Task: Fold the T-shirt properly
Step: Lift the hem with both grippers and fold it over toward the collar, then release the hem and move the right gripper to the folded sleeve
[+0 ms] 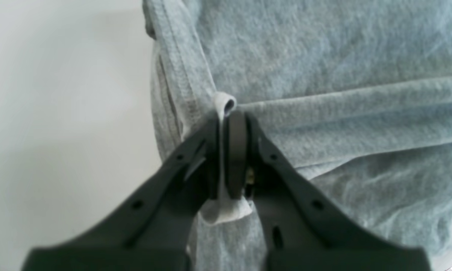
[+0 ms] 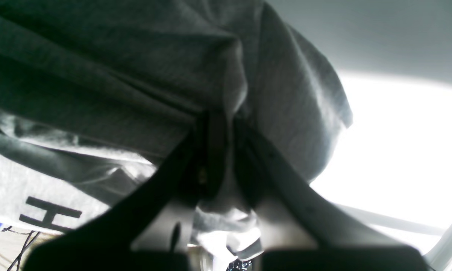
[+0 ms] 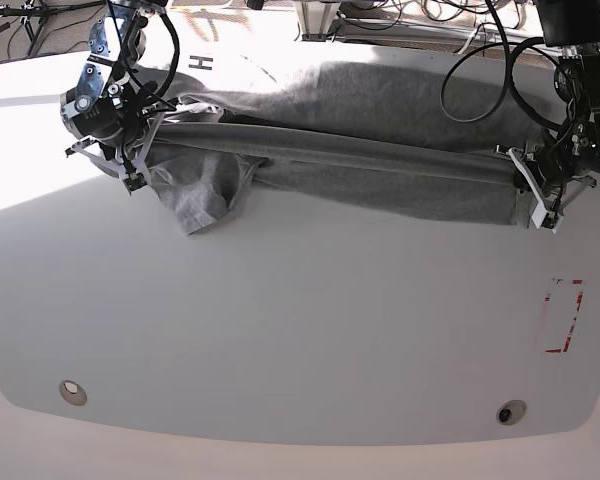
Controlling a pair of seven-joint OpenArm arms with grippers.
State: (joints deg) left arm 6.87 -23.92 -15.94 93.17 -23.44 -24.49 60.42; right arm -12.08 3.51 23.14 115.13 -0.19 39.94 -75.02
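Across the far half of the table point(image 3: 300, 330), the T-shirt point(image 3: 380, 150) hung between the right gripper point(image 3: 140, 150) and left gripper point(image 3: 528, 180), both clamped tight on pinched cloth, so uneven pulling risked skewing the fold.

One black letter on the grey cloth

A black "H" is showing on the T-shirt point(image 2: 49, 214), seen sideways in the right wrist view; in the base view it is probably the same letter lying near the far edge.
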